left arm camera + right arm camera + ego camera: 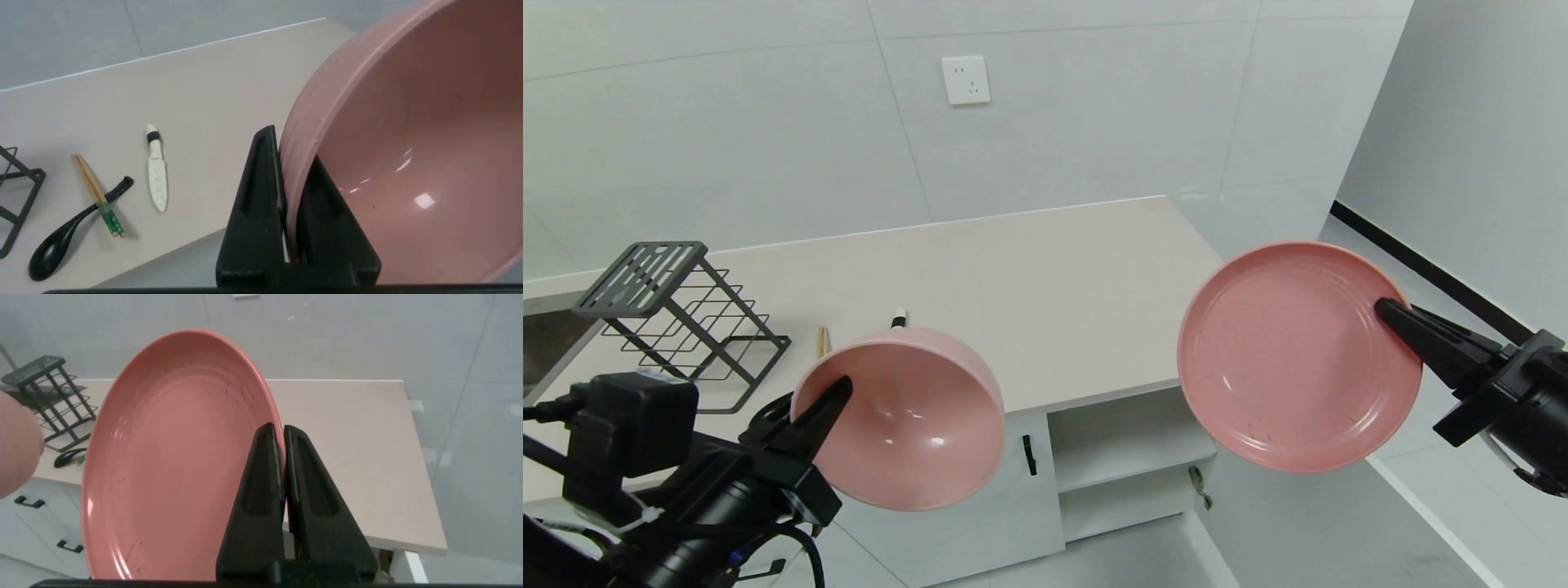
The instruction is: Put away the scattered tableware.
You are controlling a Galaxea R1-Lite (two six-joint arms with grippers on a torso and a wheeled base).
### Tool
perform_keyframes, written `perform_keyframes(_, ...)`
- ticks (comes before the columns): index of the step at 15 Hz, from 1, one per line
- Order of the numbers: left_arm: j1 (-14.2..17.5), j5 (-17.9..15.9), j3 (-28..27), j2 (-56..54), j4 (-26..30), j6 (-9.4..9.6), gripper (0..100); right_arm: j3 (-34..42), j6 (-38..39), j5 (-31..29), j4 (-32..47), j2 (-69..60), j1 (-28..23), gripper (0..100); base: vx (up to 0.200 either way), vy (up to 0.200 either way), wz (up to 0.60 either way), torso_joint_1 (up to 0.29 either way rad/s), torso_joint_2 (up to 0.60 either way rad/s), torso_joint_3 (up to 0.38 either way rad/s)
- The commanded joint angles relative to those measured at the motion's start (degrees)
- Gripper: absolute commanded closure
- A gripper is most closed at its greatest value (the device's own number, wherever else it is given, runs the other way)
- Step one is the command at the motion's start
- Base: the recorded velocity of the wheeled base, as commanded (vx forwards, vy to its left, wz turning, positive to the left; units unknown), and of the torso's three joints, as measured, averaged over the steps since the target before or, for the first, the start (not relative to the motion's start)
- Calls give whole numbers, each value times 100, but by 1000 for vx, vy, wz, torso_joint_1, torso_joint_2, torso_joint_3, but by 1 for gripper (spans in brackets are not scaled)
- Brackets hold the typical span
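My left gripper [832, 390] is shut on the rim of a pink bowl [913, 418], held tilted in the air in front of the counter; the rim sits between its fingers [263, 184] and the bowl [409, 155] fills the space beyond. My right gripper [1387, 310] is shut on the edge of a pink plate [1294, 355], held up on its side to the right of the counter, its edge [180, 449] pinched between the fingertips [263, 449]. On the counter lie a black spoon [69, 237], wooden chopsticks [98, 194] and a white knife [156, 167].
A black wire rack [678, 314] stands on the counter's [1029, 269] left part. Below the counter is an open cabinet with white shelves [1127, 457] and a closed door with a black handle [1028, 455]. A wall socket [965, 79] is behind.
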Motion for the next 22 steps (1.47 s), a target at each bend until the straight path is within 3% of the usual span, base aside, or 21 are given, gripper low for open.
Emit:
perform_keyframes(1, 2, 3, -9, 1, -6, 0, 100, 2, 4, 1, -6, 15, 3, 100, 0, 0, 0, -159, 339, 168)
perform_keyframes(13, 2, 12, 0, 80, -6, 0, 100, 19, 4, 1, -6, 41, 3, 100, 0, 0, 0, -96, 196, 98)
perform_keyframes(18, 2, 3, 0, 88, -6, 17, 100, 19, 4, 1, -6, 41, 3, 100, 0, 0, 0, -261, 512, 249)
perform_keyframes(22, 2, 3, -9, 299, -6, 158, 100, 19, 4, 1, -6, 41, 3, 100, 0, 0, 0, -277, 538, 266)
